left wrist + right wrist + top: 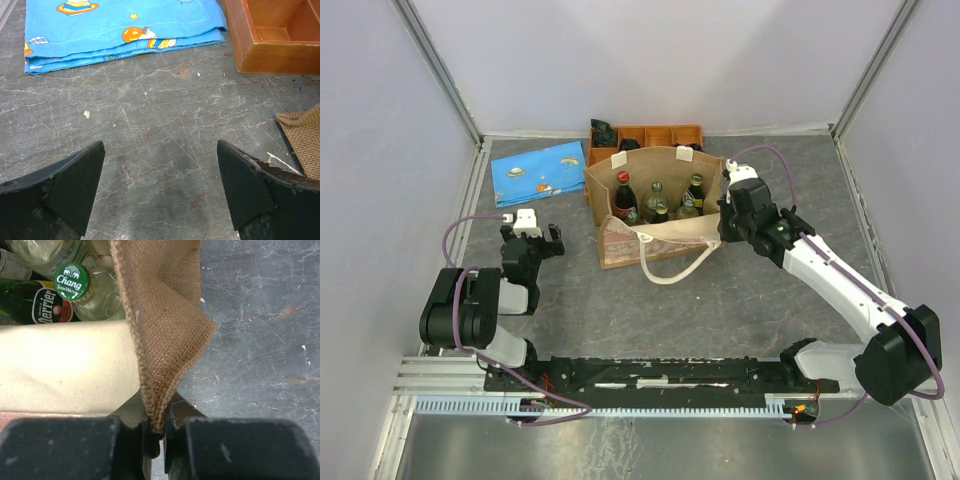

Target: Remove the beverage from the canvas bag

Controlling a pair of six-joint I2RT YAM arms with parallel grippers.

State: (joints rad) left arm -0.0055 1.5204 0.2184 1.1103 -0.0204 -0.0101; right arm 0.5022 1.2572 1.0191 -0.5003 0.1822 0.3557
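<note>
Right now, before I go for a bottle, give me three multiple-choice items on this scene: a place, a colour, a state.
1. In the top view, where is the blue pouch? A) left of the canvas bag B) inside it C) right of it
2. What colour is the Chang bottle cap? A) red B) green C) white
3. How is the right claw? A) open, holding nothing B) shut on a bottle C) shut on the bag's burlap edge
Answers: 1 A, it lies off the bag's left side. 2 B, the right wrist view shows green. 3 C, its jaws pinch the burlap.
</note>
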